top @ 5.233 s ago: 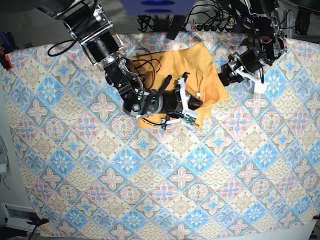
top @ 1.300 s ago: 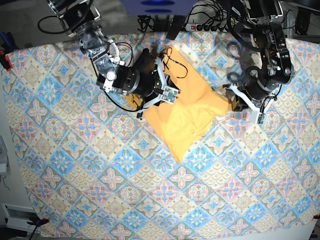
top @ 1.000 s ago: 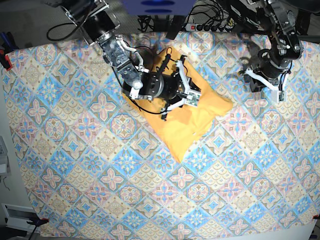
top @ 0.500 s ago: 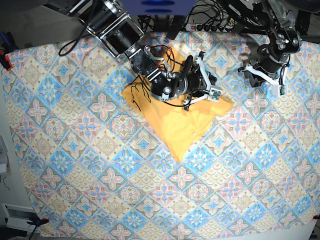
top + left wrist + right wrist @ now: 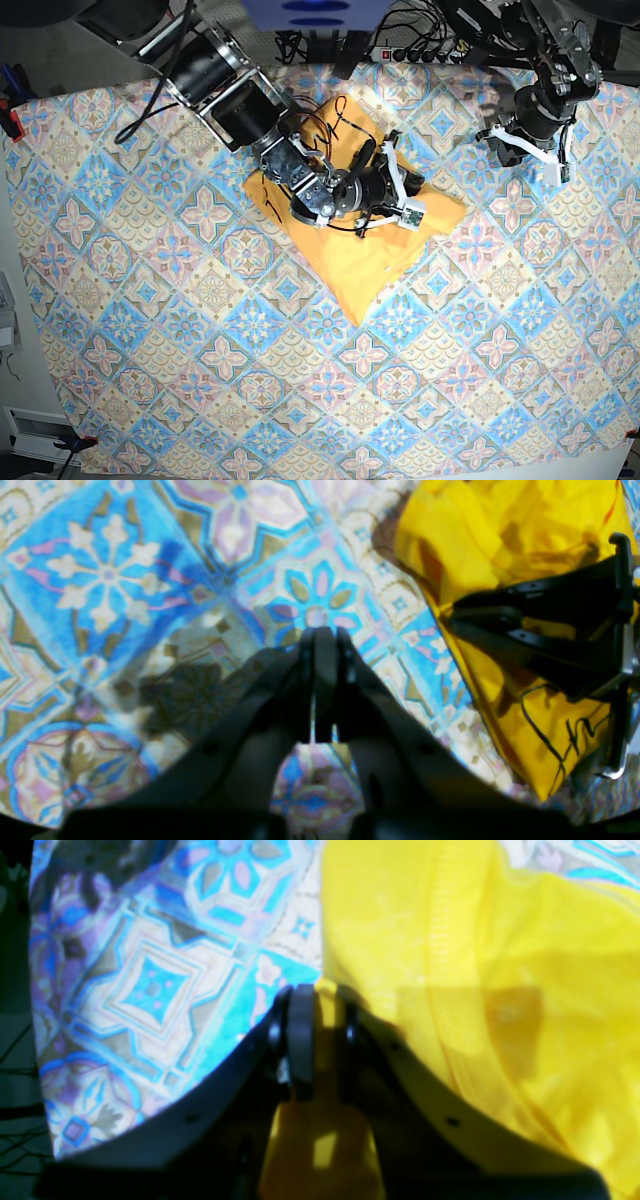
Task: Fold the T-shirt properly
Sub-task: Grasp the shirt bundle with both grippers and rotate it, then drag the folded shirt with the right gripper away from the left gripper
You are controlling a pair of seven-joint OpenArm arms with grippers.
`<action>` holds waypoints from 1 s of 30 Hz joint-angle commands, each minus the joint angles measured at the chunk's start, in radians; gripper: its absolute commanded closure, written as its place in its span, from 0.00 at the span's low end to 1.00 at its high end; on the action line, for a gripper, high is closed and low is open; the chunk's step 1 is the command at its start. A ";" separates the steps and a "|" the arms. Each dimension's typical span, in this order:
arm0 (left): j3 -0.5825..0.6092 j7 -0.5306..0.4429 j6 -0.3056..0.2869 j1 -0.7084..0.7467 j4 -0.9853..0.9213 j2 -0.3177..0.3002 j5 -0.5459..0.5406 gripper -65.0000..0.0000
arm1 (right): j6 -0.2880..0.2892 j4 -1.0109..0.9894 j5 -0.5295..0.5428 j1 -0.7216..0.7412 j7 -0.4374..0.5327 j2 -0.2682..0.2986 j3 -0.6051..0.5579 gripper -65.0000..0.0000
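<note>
Pinching T-shirt (image 5: pixel 450 965) edge, right claw (image 5: pixel 317 995); left claw (image 5: pixel 320 632) closed, seemingly above tablecloth (image 5: pixel 125 580).

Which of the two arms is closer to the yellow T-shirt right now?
The right one. Its gripper is on the T-shirt, with fingers pinching a fold of cloth. The left gripper is shut and empty over the patterned tablecloth, off to the shirt's side.

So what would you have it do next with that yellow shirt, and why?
Probably carry the pinched edge across and lay it flat. The right gripper has its jaws closed on a fold of the T-shirt, which lies rumpled and unevenly folded on the tablecloth. The left gripper is shut on nothing, off to the side, so it isn't helping yet.
</note>
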 commanded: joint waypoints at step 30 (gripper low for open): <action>-0.003 -0.016 -0.001 -0.038 0.014 -0.007 -0.003 1.00 | -0.003 0.496 0.009 -0.092 -0.218 0.210 0.353 0.89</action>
